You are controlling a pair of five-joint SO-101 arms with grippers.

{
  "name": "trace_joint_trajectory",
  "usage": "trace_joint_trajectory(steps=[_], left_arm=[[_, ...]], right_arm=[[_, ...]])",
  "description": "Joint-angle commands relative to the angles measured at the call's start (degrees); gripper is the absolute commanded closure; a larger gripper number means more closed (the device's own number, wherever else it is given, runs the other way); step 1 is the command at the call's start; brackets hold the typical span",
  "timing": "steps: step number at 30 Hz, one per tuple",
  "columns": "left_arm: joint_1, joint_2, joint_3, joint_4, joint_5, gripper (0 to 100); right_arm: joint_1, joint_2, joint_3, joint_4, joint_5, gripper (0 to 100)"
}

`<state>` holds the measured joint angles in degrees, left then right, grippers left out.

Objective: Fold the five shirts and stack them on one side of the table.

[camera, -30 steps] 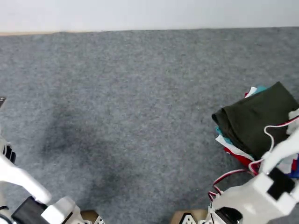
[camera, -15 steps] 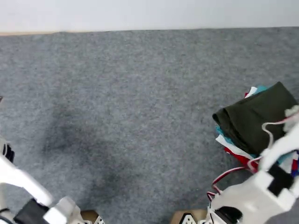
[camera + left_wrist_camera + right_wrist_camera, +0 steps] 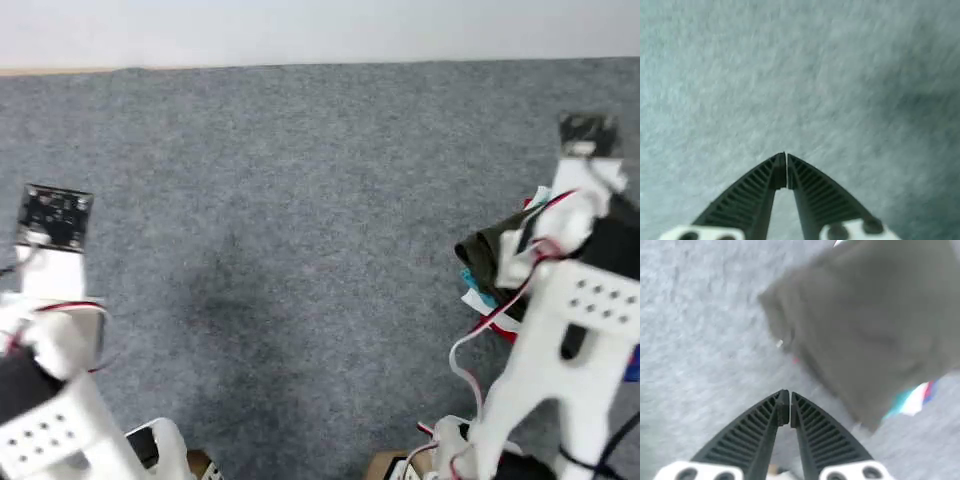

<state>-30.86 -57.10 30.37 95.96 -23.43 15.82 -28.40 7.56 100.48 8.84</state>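
Observation:
A stack of folded shirts [image 3: 493, 262] lies at the right side of the table, with a dark olive shirt [image 3: 875, 325] on top and teal, white and red layers showing beneath. The right arm [image 3: 575, 300] stands over this stack and hides much of it. My right gripper [image 3: 785, 399] is shut with nothing in it, hovering over grey felt just short of the olive shirt's edge. My left gripper [image 3: 785, 161] is shut and empty above bare grey felt. The left arm [image 3: 45, 330] rises at the table's left side.
Grey felt [image 3: 300, 200] covers the table, with a pale wall strip [image 3: 300, 30] along the far edge. Red and white cables [image 3: 480, 340] loop off the right arm near the stack. The arm bases [image 3: 400, 465] sit at the near edge.
Both arms have swung up and away from the near edge into the view. The right arm now stands over the shirt stack, which has not moved.

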Motion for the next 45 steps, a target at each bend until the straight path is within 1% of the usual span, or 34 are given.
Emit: trace_joint_trajectory(steps=[1, 3, 5, 8, 11, 13, 16, 18, 22, 25, 27, 32, 35, 37, 40, 42, 45], left_arm=[[5.2, -7.0, 7.8, -5.6, 11.4, 99], [8.1, -10.2, 11.6, -6.9, 13.4, 99], [11.1, -13.1, 15.2, -7.1, 13.5, 99], [14.1, -17.7, 21.1, -9.6, 13.5, 99], [14.6, -22.9, 26.9, -14.1, 13.5, 99], [14.6, -26.8, 30.2, -16.7, 13.6, 99], [14.6, -33.7, 35.5, -20.0, 13.6, 99], [14.9, -38.6, 39.3, -21.0, 13.6, 99], [16.9, -48.0, 47.9, -21.2, 13.6, 99], [18.5, -46.4, 51.3, -23.9, 14.6, 99], [20.0, -46.2, 53.2, -26.0, 17.8, 99], [26.6, -46.2, 58.1, -28.6, 25.6, 99], [29.5, -46.2, 60.0, -29.7, 29.0, 99], [28.6, -46.2, 61.6, -31.9, 29.1, 99], [27.8, -46.2, 65.7, -34.2, 26.5, 99], [27.8, -46.1, 66.2, -34.5, 25.1, 99], [29.2, -46.1, 66.1, -34.4, 25.2, 99]], right_arm=[[-3.9, -6.8, 8.0, 1.1, -6.4, 98.8], [-5.5, -10.2, 12.7, -1.8, -7.3, 98.8], [-7.0, -14.3, 17.4, -6.0, -9.1, 98.8], [-9.8, -22.1, 26.7, -12.9, -15.6, 98.8], [-14.2, -31.1, 37.1, -18.3, -24.0, 98.8], [-16.5, -36.7, 43.4, -21.2, -26.9, 98.8], [-18.2, -45.0, 52.1, -26.0, -26.9, 98.8], [-18.2, -50.0, 54.3, -28.5, -25.9, 98.8], [-18.0, -58.6, 61.9, -31.7, -19.3, 98.8], [-18.0, -64.2, 66.9, -32.7, -14.5, 98.8], [-18.1, -67.7, 69.8, -32.9, -12.9, 98.8], [-17.8, -75.6, 81.8, -32.4, -12.6, 98.8], [-18.8, -75.7, 85.9, -33.5, -12.7, 98.8], [-19.6, -75.4, 87.6, -34.7, -12.7, 98.8], [-20.1, -75.3, 88.9, -34.7, -13.0, 98.8], [-20.1, -75.3, 88.9, -34.6, -13.0, 98.8], [-20.0, -74.8, 89.0, -32.5, -12.7, 98.8]])
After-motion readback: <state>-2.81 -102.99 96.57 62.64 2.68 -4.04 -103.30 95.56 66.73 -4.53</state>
